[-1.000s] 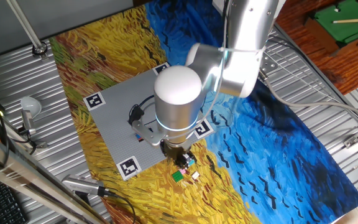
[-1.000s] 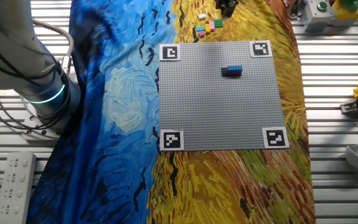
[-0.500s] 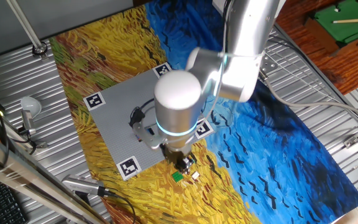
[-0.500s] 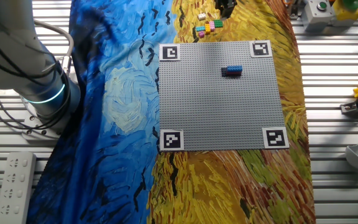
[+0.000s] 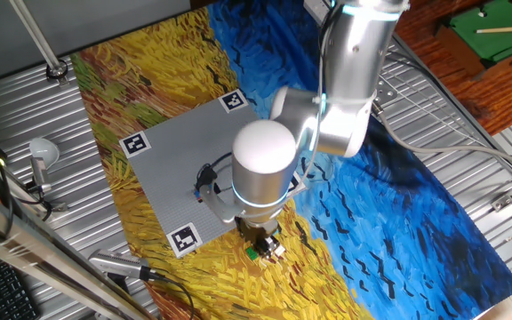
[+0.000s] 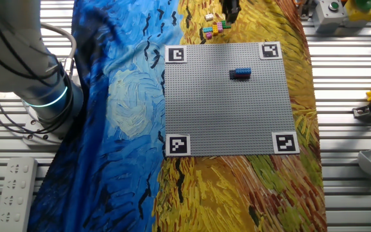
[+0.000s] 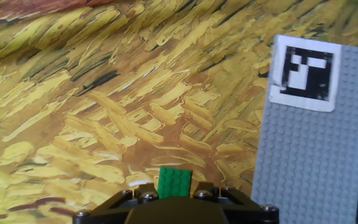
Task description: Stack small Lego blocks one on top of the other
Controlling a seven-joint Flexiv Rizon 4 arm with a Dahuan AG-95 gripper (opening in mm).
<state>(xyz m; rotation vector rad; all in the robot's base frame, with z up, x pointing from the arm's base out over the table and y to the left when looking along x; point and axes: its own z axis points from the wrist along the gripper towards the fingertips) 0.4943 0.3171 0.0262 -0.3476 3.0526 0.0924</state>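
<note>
The robot's jaws hang low over the little pile of small Lego blocks on the yellow painted cloth that covers the counter. The jaws are partly open, though the big round arm hides them in one fixed view. In the hand view, a green block sits right at the bottom edge, at 6 o'clock, just in front of the hand. The grey baseplate lies beside the pile. A blue and red stack stands on it, toward its 12 o'clock side.
</note>
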